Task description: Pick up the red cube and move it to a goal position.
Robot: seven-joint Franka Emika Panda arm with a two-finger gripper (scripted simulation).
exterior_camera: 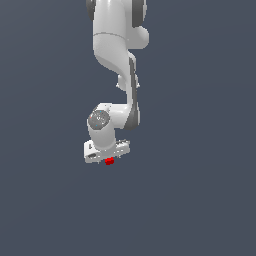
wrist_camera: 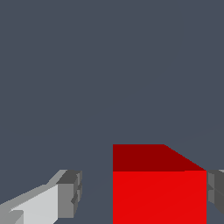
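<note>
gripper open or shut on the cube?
Open. In the wrist view the gripper straddles the red cube: a clear gap beside one finger, the other close alongside.

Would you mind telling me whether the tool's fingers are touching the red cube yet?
Not both. In the wrist view, one finger stands clear of the red cube with bare background between them; the other finger sits right at the cube's edge, contact uncertain.

A flat slate-blue surface point(exterior_camera: 200, 200) fills the exterior view from edge to edge, uniform in colour and without texture. No seam, wall, window, furniture or desk edge can be made out, so floor and backdrop cannot be told apart. Light is even and soft, and any shadows are too faint to tell. The wrist view shows the same plain slate-blue ground point(wrist_camera: 109, 65) behind everything.
</note>
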